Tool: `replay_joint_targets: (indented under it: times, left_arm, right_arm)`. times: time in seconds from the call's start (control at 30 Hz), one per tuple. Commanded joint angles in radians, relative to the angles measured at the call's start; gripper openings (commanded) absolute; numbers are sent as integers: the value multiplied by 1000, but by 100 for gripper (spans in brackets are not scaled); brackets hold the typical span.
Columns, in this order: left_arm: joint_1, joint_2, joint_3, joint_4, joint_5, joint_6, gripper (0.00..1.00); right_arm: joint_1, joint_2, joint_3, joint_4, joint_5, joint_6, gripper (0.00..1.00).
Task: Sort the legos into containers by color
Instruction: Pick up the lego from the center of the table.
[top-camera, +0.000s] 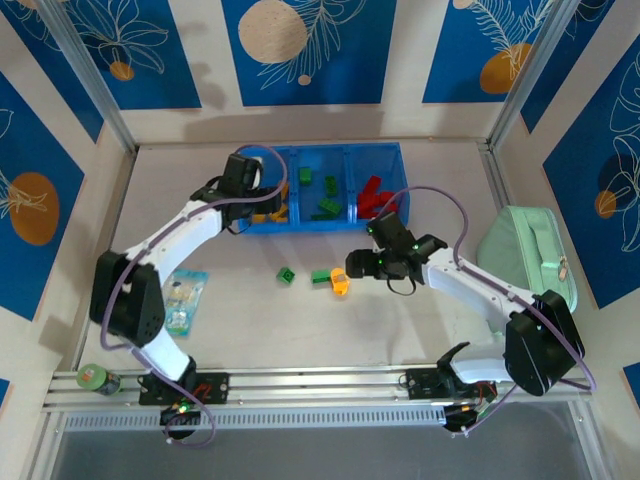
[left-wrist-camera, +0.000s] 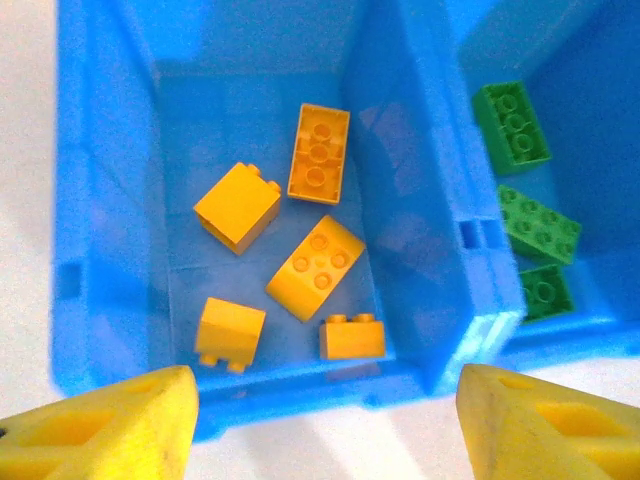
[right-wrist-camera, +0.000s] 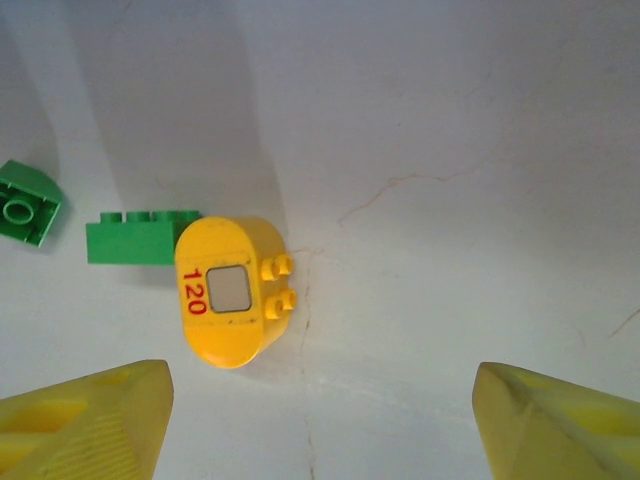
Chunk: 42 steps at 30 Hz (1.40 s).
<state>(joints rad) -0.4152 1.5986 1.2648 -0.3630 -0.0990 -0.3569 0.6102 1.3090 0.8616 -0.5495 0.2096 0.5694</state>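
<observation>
Pale grey table (top-camera: 250, 335), seen from above and behind the two arms. Blue translucent containers (top-camera: 320, 226), three joined bins, stand at the middle of the far edge. A mint-green pouch (top-camera: 525, 250) lies by the right edge, and a small clear packet (top-camera: 185, 298) lies near the left edge.

The left gripper (left-wrist-camera: 325, 425) hovers over the near wall of the left bin, its yellow fingers (left-wrist-camera: 100, 425) spread wide and holding nothing. The right gripper (right-wrist-camera: 320, 425) hangs above the bare table centre, likewise spread wide and empty.

Sorted legos: five orange-yellow bricks (left-wrist-camera: 315, 265) lie loose on the floor of the left bin; four green bricks (left-wrist-camera: 538, 225) show in the middle bin; red bricks (top-camera: 372, 195) sit in the right bin.

Unsorted legos, all near the table centre: a rounded orange-yellow piece (right-wrist-camera: 230, 292) marked "120" lies just ahead of the right gripper, touching a flat green brick (right-wrist-camera: 135, 237) on its left; a small green brick (right-wrist-camera: 25, 205) lies apart, further left.
</observation>
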Motion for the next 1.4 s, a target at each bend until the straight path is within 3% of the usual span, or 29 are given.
replay_joint_targets:
  times: [0.0,0.53,0.77,0.93,1.07,1.37]
  left_arm:
    - [-11,-121,-86,59,39,10,68]
    - [-30,-493,-506,68,49,-40,66]
    - [-30,-582,-600,50,41,-46,65]
    - [-30,-608,-627,38,36,-45,64]
    - [-30,-628,-641,35,27,-43,63]
    - [-30,-671,-667,15,25,-51,61]
  right_arm:
    - [43,35,24,-31,18,0,79]
    - [184,397,237,-147,103,-19,78]
    - [191,462,258,-148,127,-14,69]
    - [194,472,276,-155,143,-23,47]
    - [200,459,290,-175,147,-23,35]
    - [215,371,384,-274,231,-38,32]
